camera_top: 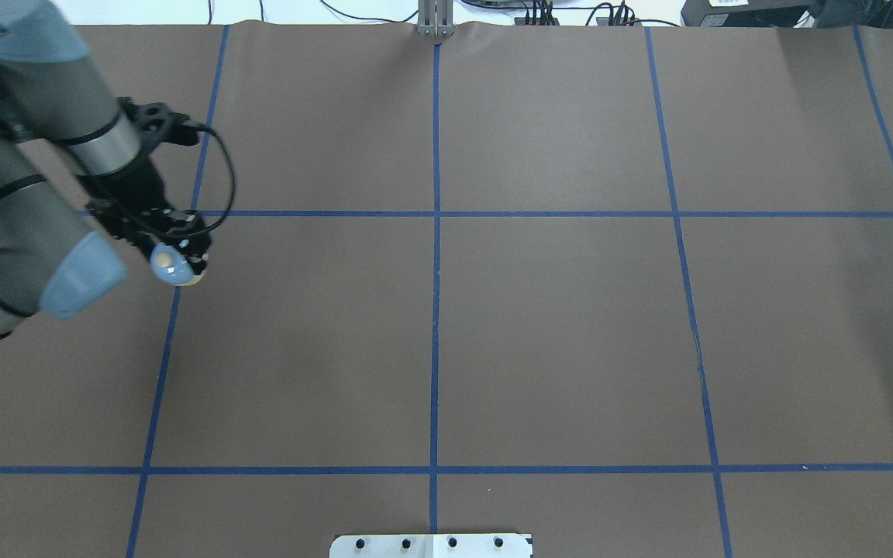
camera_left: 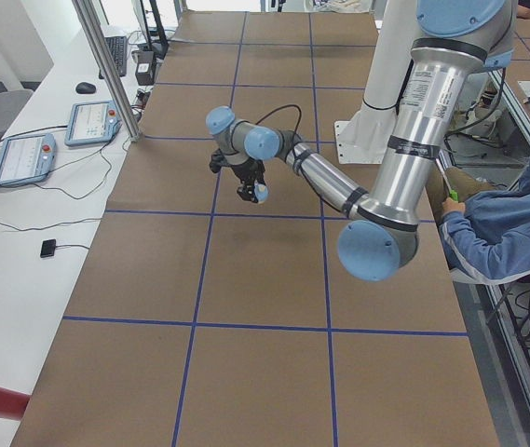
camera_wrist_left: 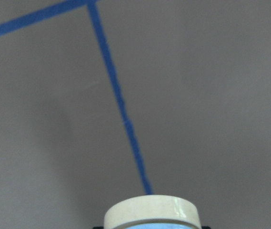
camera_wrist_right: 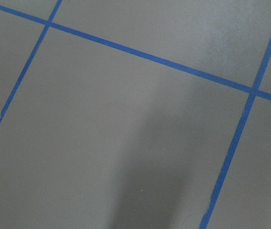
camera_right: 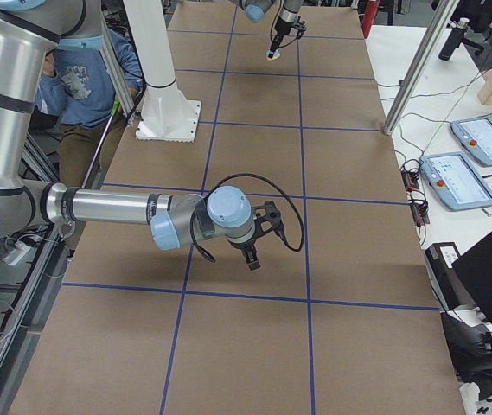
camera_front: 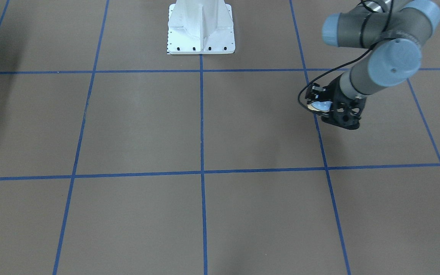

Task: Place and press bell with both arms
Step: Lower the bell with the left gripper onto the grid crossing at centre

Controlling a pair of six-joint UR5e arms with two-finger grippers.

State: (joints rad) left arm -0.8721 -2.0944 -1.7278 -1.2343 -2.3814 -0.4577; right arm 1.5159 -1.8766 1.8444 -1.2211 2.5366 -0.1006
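Note:
The small light-blue bell (camera_top: 171, 266) with its cream base ring is clamped in my left gripper (camera_top: 181, 260), which is shut on it. It is tilted on its side over a blue tape line at the table's left. It also shows in the front-facing view (camera_front: 319, 105), the exterior left view (camera_left: 260, 193) and, as a cream ring, the left wrist view (camera_wrist_left: 152, 212). My left gripper shows in the front-facing view too (camera_front: 321, 108). My right gripper (camera_right: 252, 261) shows in the exterior right view, low over the table. It is open.
The brown table carries a grid of blue tape lines (camera_top: 435, 310). The white pedestal base (camera_front: 201, 34) stands at the robot's edge. A seated operator (camera_left: 507, 223) is beside the pedestal. Teach pendants (camera_left: 22, 154) and a metal post (camera_left: 106, 70) are at the far side.

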